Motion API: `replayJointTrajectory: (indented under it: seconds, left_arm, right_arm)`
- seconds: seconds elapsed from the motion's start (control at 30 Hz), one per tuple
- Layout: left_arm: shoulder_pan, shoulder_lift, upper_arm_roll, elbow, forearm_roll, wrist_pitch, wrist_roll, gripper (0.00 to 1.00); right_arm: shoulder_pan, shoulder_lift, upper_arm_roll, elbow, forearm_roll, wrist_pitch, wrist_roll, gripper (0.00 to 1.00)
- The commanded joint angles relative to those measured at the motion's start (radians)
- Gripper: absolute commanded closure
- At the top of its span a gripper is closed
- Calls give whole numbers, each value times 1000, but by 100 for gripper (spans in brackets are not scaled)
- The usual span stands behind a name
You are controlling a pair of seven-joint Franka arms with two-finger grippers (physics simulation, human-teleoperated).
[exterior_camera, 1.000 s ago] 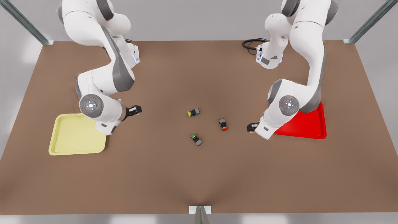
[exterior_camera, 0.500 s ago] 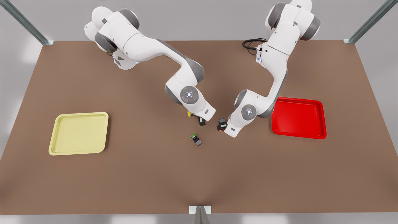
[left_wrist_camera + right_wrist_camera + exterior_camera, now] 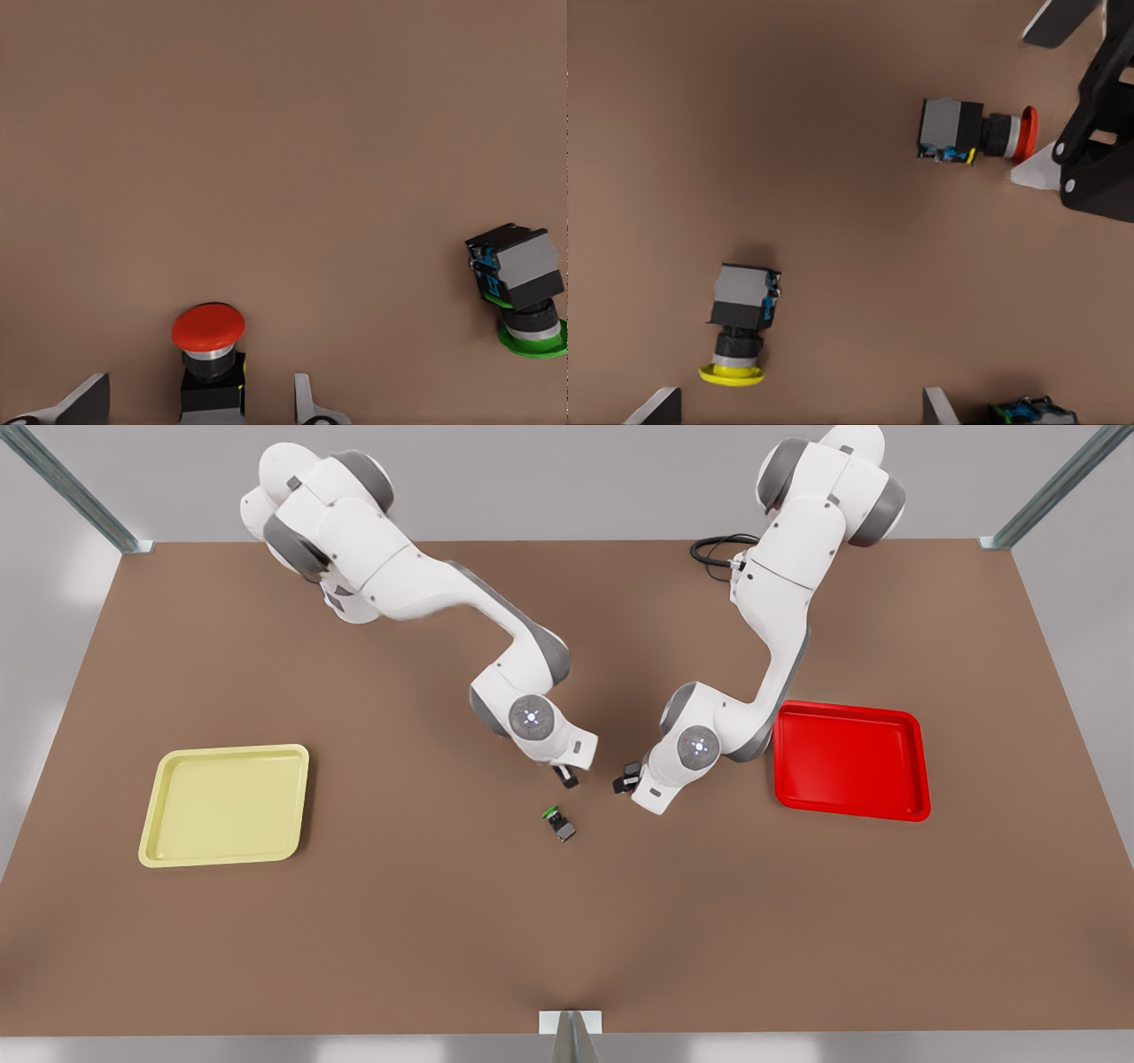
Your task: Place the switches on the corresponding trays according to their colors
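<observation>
In the left wrist view the red-capped switch (image 3: 210,354) lies on the table between the open fingers of my left gripper (image 3: 198,390), untouched. That gripper (image 3: 626,779) hangs at the table's middle, on the arm at the front view's right. My right gripper (image 3: 565,777), on the other arm, is open above the yellow-capped switch (image 3: 740,323), which lies nearer one finger (image 3: 660,405). The same view shows the red-capped switch (image 3: 970,130) with the left gripper (image 3: 1045,93) at its cap. The pale yellow tray (image 3: 226,806) and red tray (image 3: 850,762) hold nothing.
A green-capped switch (image 3: 558,823) lies just in front of both grippers, seen also in the wrist views (image 3: 523,288) (image 3: 1032,412). A black cable (image 3: 713,549) coils at the table's far edge. Metal frame posts stand at the far corners.
Both arms swung from beside their trays to the table's middle and lowered over the switches. The yellow and red switches are now covered by the arms in the front view.
</observation>
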Motion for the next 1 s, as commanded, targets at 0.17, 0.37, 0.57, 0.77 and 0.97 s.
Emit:
replayJointTrajectory:
  seconds: [0.17,0.37,0.57,0.77,0.97]
  left_arm:
    - [0,6,0,0,0,2,1,0]
    - [0,26,0,0,0,12,1,0]
    - [-14,48,2,-2,0,15,0,0]
    - [-28,57,3,-2,-1,14,-3,0]
    - [-28,57,3,-12,-1,15,-3,27]
  right_arm:
    - [59,-82,-5,-129,-51,129,29,0]
    - [96,-50,-29,-128,-146,150,117,0]
    - [112,-6,-64,-123,-159,176,180,0]
    - [122,-9,-67,-151,-161,175,270,0]
    - [168,-9,-64,-218,-241,253,385,0]
